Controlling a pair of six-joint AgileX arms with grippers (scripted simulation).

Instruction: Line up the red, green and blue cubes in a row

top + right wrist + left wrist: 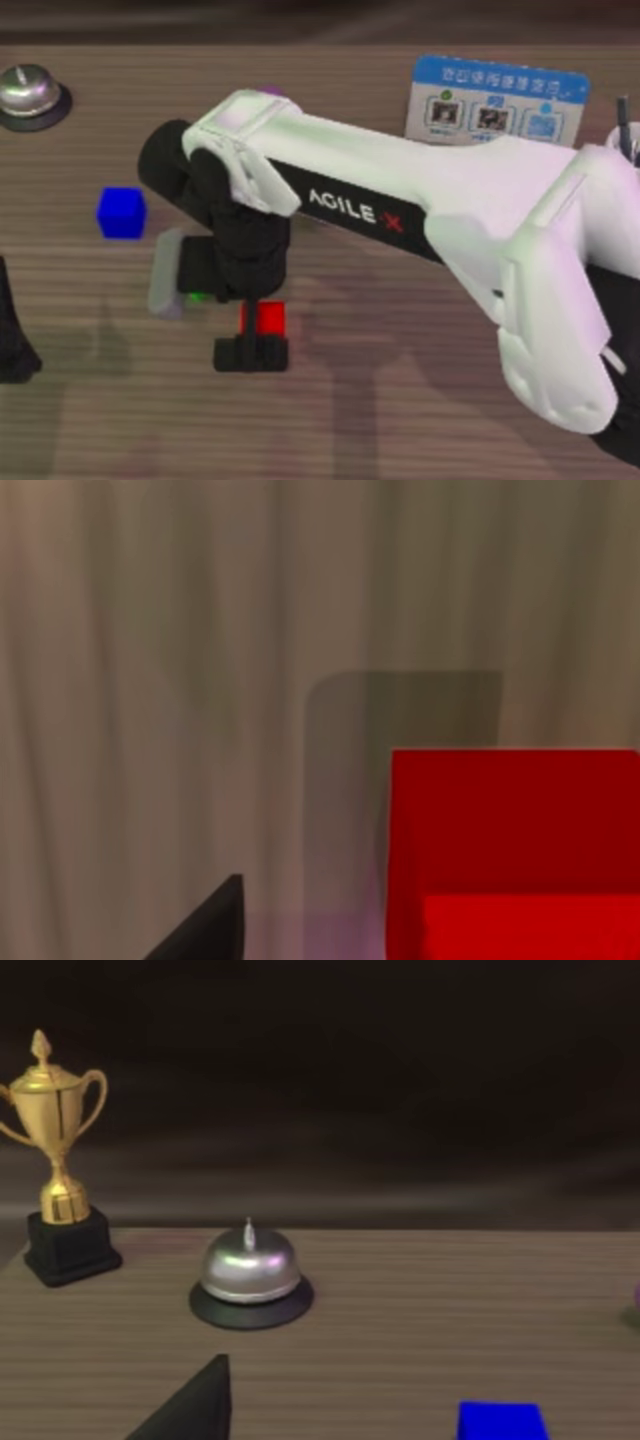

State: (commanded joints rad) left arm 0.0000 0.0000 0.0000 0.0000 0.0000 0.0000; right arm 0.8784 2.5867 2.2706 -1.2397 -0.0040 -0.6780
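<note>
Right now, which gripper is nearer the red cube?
Right. The right gripper is directly over the red cube, reaching in from the table's right; the left arm sits parked at the left edge.

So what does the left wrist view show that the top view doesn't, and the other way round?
Only the left wrist view shows the gold trophy, standing beyond the bell. Only the top view shows the red cube under the right gripper, a sliver of the green cube beneath that arm, and the QR code sign. Both show the silver bell and the blue cube on the wooden table.
</note>
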